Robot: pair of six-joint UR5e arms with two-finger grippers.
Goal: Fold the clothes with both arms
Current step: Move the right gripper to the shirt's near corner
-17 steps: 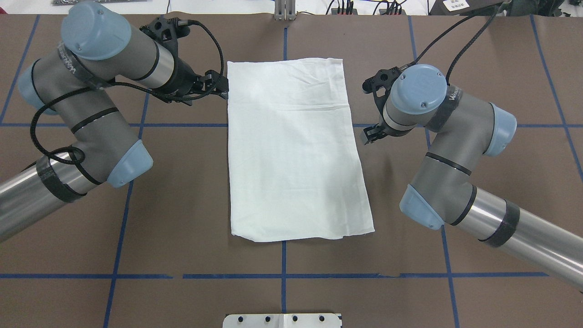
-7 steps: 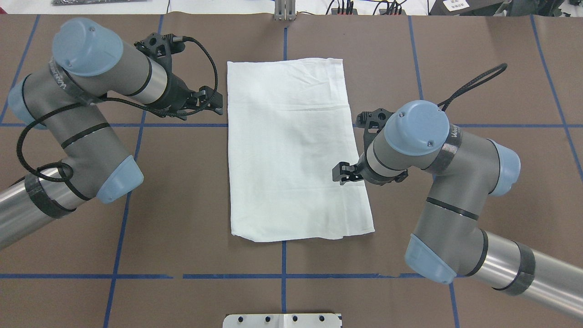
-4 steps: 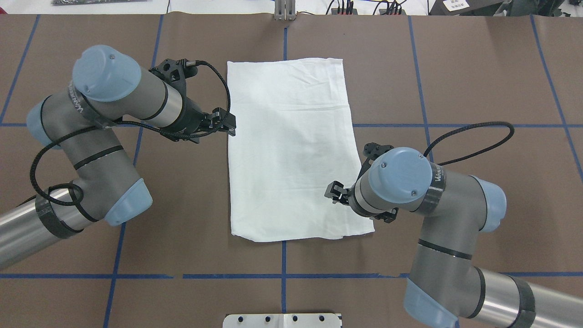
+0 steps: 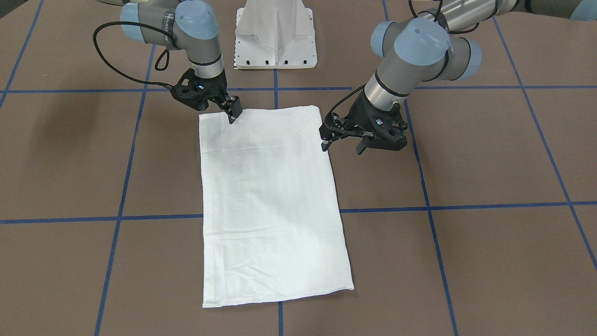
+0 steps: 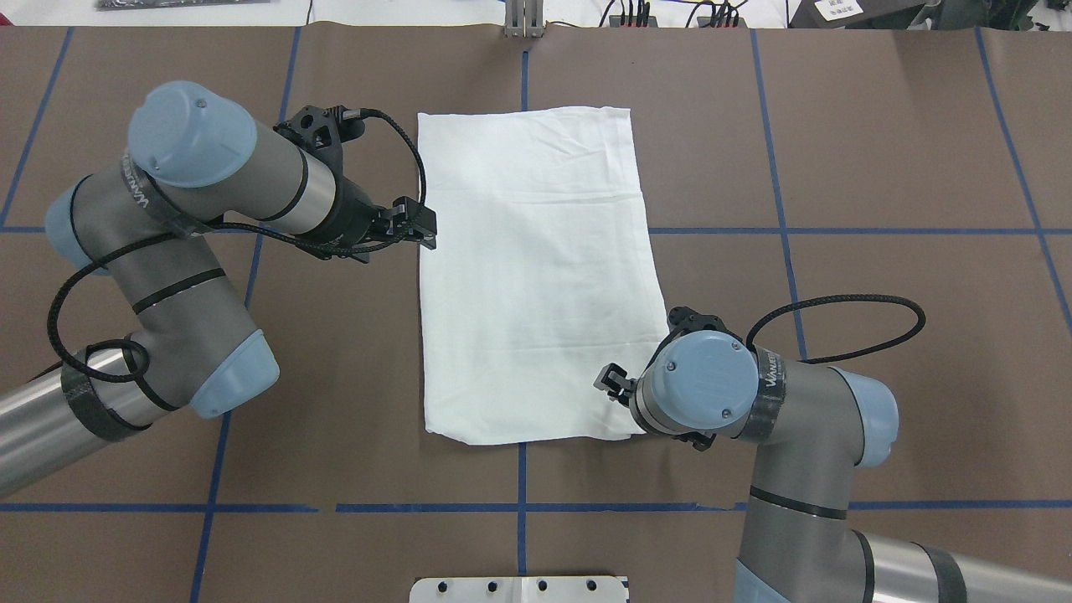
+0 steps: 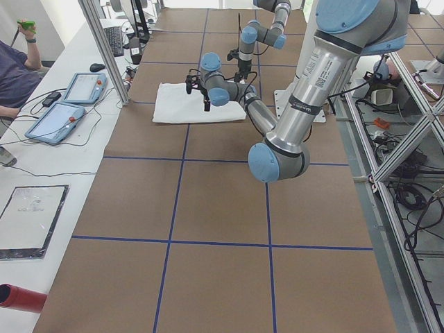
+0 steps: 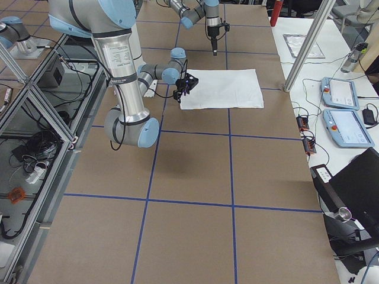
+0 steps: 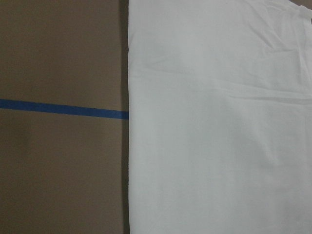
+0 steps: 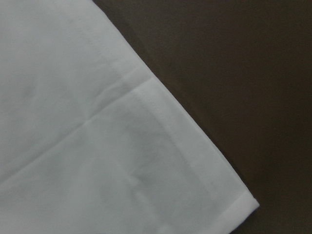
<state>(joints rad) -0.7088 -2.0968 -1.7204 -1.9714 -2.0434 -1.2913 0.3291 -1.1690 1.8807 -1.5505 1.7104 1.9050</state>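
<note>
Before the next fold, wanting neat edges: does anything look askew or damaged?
The folded T-shirt has its edge on the robot's right slanting outward toward the robot, against the blue tape lines, so the whole shirt lies askew. No damage shows.

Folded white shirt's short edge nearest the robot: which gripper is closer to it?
Right. The right gripper is over the folded white shirt just inside that edge, near its right corner; the left gripper is beside the left long edge, about midway along.
</note>
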